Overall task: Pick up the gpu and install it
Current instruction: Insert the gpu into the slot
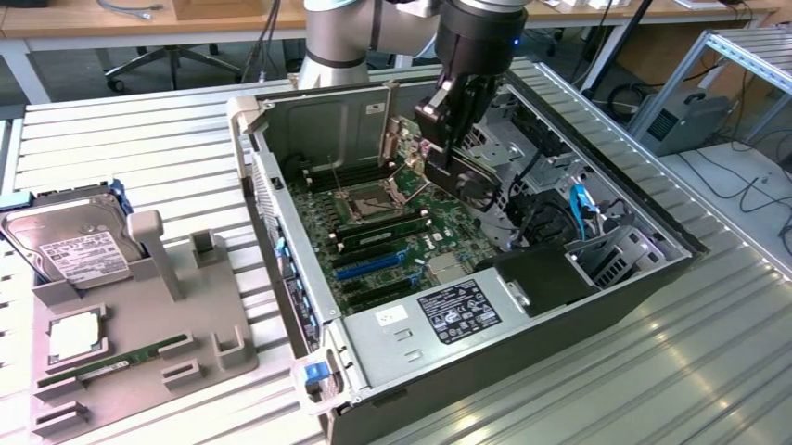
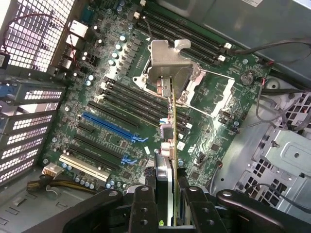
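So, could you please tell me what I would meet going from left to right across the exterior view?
The hard drive → CPU socket → gripper clamped on the gpu → blue cable → grey box beyond the table.

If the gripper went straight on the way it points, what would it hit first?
Likely the motherboard, met by the gpu held in the gripper, near the CPU socket; depth is unclear.
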`<state>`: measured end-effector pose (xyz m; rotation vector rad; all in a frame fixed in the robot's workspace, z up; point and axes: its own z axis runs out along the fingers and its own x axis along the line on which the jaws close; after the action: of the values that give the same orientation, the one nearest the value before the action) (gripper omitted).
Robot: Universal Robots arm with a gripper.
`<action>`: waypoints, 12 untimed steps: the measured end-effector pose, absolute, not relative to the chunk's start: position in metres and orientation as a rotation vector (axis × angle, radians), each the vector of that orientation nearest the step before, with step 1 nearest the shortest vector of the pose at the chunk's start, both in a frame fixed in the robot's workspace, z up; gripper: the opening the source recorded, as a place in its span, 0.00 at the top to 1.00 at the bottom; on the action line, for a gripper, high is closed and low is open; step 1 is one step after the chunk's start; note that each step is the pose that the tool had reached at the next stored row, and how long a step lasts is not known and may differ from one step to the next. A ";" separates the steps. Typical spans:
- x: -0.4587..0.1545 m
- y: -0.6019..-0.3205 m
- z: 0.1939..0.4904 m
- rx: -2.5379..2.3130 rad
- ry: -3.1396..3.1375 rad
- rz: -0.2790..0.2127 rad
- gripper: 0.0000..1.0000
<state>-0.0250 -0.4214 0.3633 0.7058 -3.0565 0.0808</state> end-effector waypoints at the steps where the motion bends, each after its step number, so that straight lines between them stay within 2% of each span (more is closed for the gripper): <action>1: -0.025 -0.421 0.363 0.712 -3.055 0.081 0.73; 12: -0.025 -0.421 0.363 0.752 -3.046 0.081 0.73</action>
<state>-0.0250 -0.4214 0.3633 0.7517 -3.0463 0.0809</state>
